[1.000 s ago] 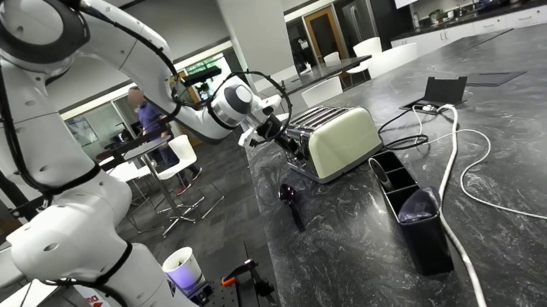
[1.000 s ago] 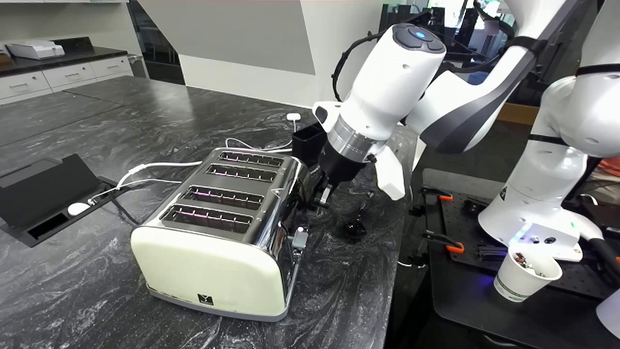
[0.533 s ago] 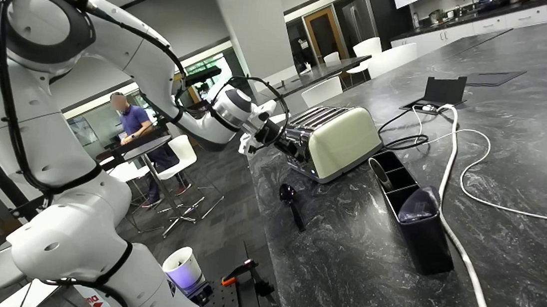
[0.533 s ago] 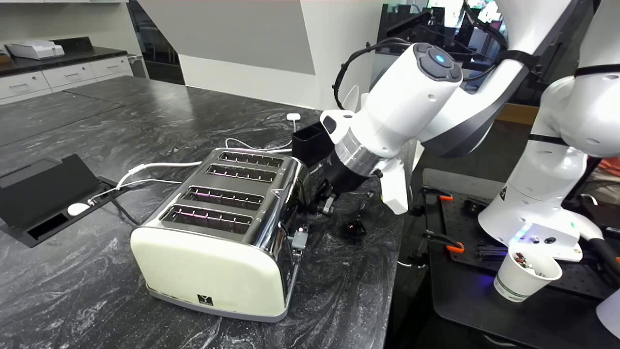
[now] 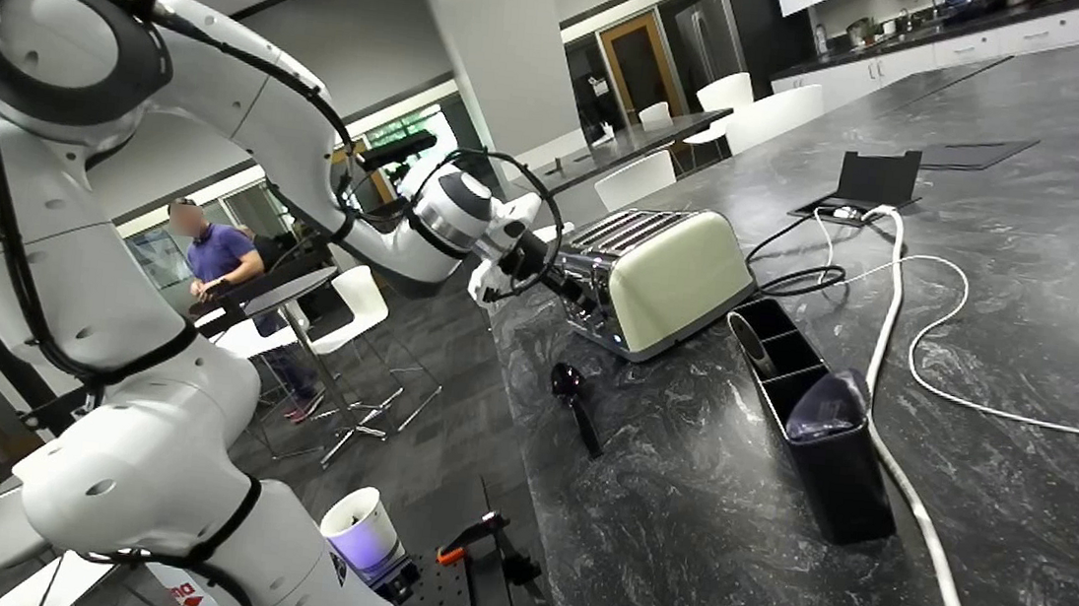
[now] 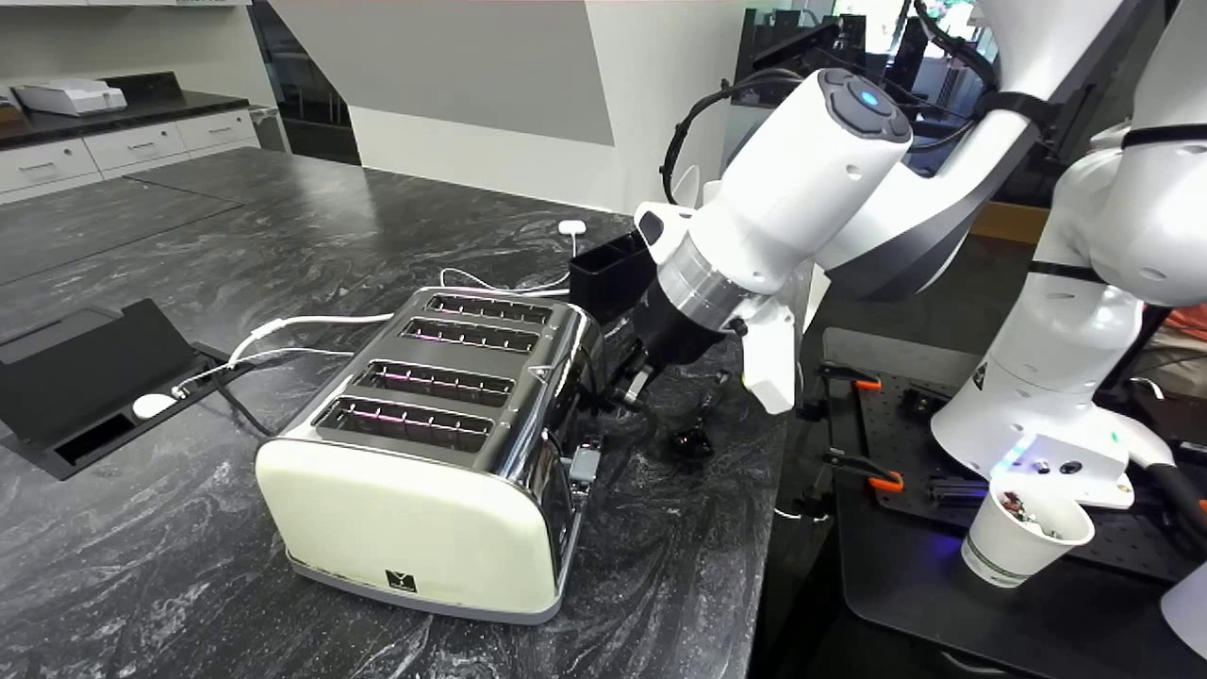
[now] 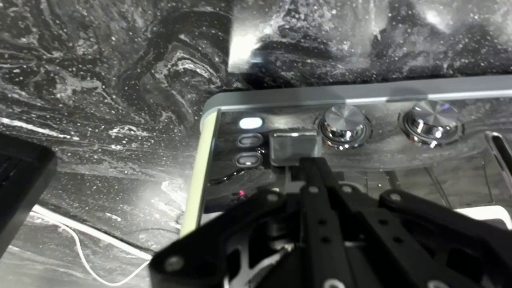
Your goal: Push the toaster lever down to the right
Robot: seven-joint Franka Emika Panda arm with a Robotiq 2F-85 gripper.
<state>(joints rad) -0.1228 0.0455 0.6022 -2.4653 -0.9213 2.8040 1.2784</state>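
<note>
Near one edge of the counter (image 6: 674, 566) stands the toaster (image 6: 405, 528); its lever (image 7: 295, 147) sits low near a lit button (image 7: 251, 123), so pressing seems done. Just by this lever, the gripper (image 7: 319, 161) stands narrow, holding nothing; probably only withdrawal is left.

I'm counting one toaster (image 6: 405, 528) with four slots (image 6: 404, 426) on top, plus one lever (image 7: 295, 148) in the wrist view and a second lever (image 6: 585, 464) in an exterior view, so two total. The wrist view also gets you two round knobs (image 7: 345, 119) and three little oval buttons (image 7: 250, 140). Beyond that it's one robot arm (image 5: 125, 293), one gripper (image 7: 319, 163) with two fingers (image 7: 314, 178), one dark spoon (image 5: 578, 408), one black caddy (image 5: 843, 496) and, way in the back of an exterior view, three white drawers (image 6: 132, 148).
</note>
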